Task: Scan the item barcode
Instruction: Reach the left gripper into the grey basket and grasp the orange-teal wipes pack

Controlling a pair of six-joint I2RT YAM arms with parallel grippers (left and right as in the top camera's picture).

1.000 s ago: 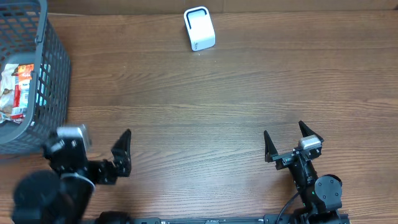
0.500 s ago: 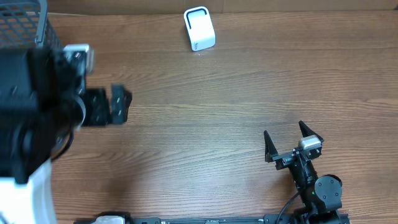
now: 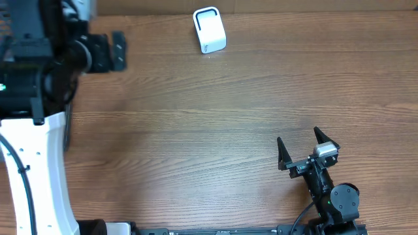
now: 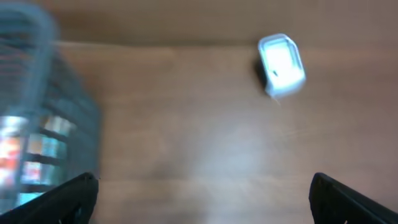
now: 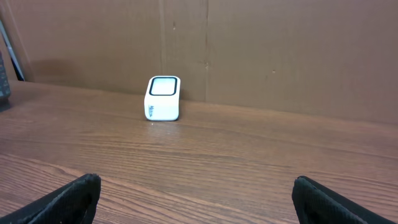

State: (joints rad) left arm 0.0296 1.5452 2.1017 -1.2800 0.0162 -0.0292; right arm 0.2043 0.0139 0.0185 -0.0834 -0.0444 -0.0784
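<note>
— What stands in the way on the desk?
— A white scanner at the far edge, and a wire basket far left, beneath the left arm.
— Ahead of the right end effector?
— Bare wood up to the scanner. A brown wall closes off the space just behind it.

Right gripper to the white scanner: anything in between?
Nothing. Bare wooden table between the right gripper and the scanner, shown in the right wrist view.
</note>
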